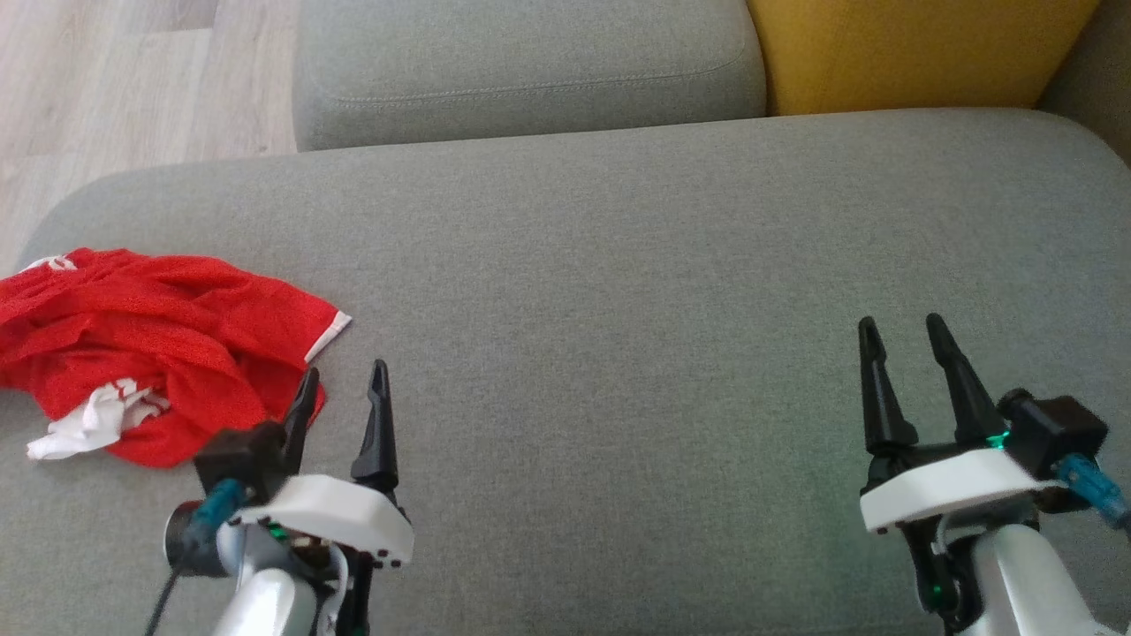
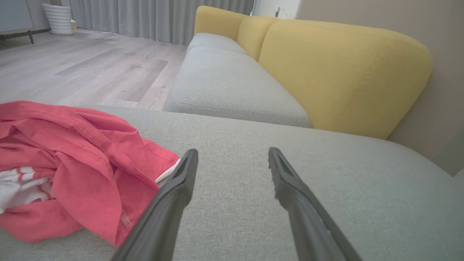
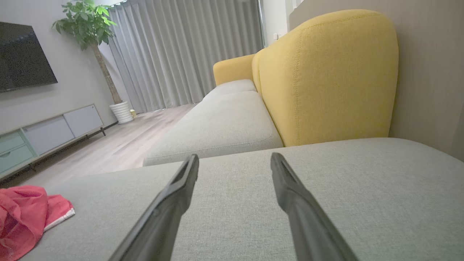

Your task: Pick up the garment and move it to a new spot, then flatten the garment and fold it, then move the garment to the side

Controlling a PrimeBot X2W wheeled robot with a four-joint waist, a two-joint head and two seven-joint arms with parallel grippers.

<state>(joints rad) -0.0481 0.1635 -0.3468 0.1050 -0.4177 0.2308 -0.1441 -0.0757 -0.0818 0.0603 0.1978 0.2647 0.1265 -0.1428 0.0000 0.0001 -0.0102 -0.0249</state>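
A crumpled red garment point(image 1: 150, 340) with white trim lies bunched at the left edge of the grey sofa cushion point(image 1: 618, 291). My left gripper point(image 1: 345, 375) stands open just to the right of the heap, its left finger over the cloth's near corner, nothing between the fingers. In the left wrist view the garment point(image 2: 72, 166) fills the lower left beside the open left gripper point(image 2: 233, 155). My right gripper point(image 1: 901, 329) is open and empty over bare cushion far to the right. The right wrist view shows the garment point(image 3: 25, 214) at the far lower left, well apart from the right gripper point(image 3: 235, 161).
A second grey seat cushion point(image 1: 530, 71) lies beyond, with yellow backrests point(image 1: 919, 49) at the back right. Wooden floor point(image 1: 115, 88) drops off past the cushion's left edge. A TV cabinet point(image 3: 47, 134) and a potted plant point(image 3: 90, 32) stand across the room.
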